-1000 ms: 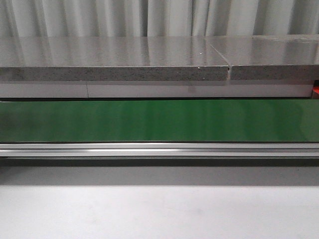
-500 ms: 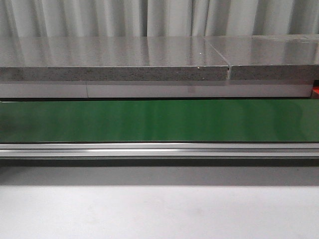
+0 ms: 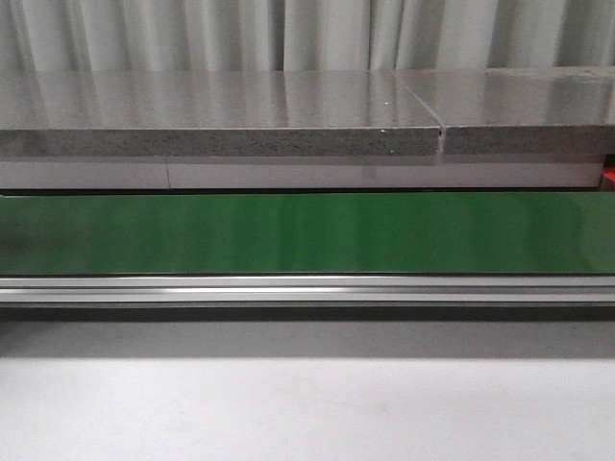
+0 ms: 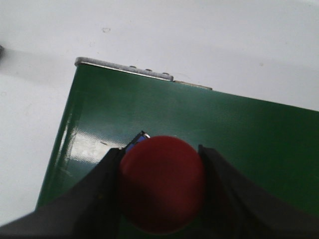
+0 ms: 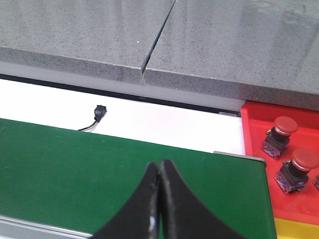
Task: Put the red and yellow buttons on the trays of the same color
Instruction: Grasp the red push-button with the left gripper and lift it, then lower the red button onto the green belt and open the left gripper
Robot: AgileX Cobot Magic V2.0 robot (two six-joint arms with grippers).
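- The red tray [image 5: 259, 149] shows clearly only in the right wrist view, beside the end of the green belt [image 5: 99, 169]. In it stand two red buttons, one [image 5: 279, 133] nearer the grey slab [image 5: 199, 45] and a second [image 5: 297, 169] just beside it; a sliver of a further item sits at the picture's edge, too cropped to identify.
- A yellow strip [image 5: 296, 230] adjoins the red tray at the corner of that view; so little of it shows that I cannot tell whether it holds anything.
- The left gripper [image 4: 162, 164] pinches a red button [image 4: 162, 184], one dark finger [image 4: 99, 199] on each side of its round cap. A bit of the button's blue-and-metal body peeks out behind the cap. It is held over the belt end [image 4: 199, 119], near the metal end rail [image 4: 124, 68], with white table beyond.
- The right gripper [image 5: 159, 172] has its fingers pressed together with nothing between them, over the belt.
- The right wrist view alone shows a small black connector [image 5: 99, 112] with thin wires on the white surface between belt and slab.
- The front view shows neither gripper nor button: only the long belt [image 3: 307, 232], its aluminium rail [image 3: 307, 288], the slab [image 3: 221, 115], a curtain [image 3: 288, 34] behind, and a red sliver [image 3: 609, 175] of the tray at the far right edge.
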